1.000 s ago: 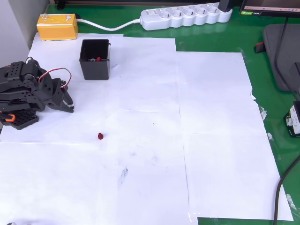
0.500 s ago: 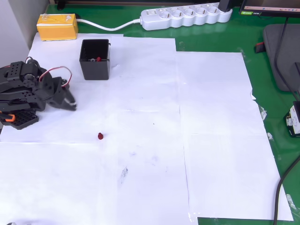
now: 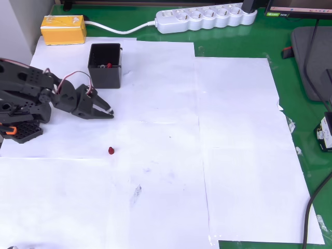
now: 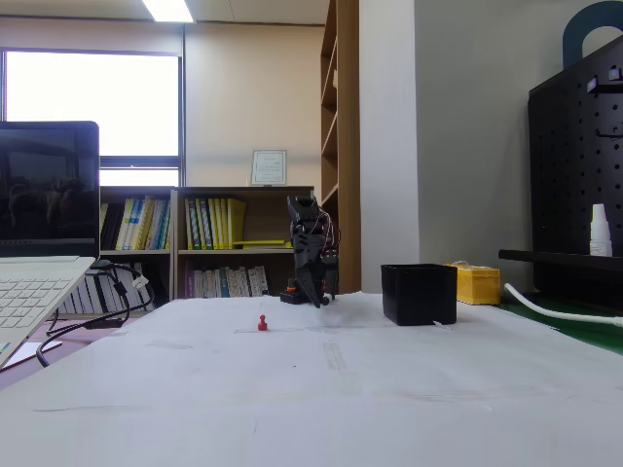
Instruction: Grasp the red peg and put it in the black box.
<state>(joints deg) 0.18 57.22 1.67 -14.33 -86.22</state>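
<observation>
The red peg (image 3: 111,151) stands alone on the white paper, small and dark red; in the fixed view the red peg (image 4: 262,323) is left of the arm. The black box (image 3: 105,65) sits open-topped near the paper's upper left, and the black box (image 4: 419,294) appears right of the arm in the fixed view. My gripper (image 3: 107,112) reaches out from the left, black, fingers slightly apart with nothing between them. It lies below the box and above the peg, apart from both. From the side, my gripper (image 4: 316,295) points down at the table.
A small red piece (image 3: 109,66) lies inside the box. A yellow block (image 3: 63,28) and a white power strip (image 3: 205,18) sit along the far edge. A laptop (image 4: 39,263) stands at the left in the fixed view. Green mat (image 3: 306,171) borders the paper on the right.
The arm has unfolded from its tucked pose at the left edge, and the gripper has swung right across the paper toward the space between box and peg. The peg has not moved.
</observation>
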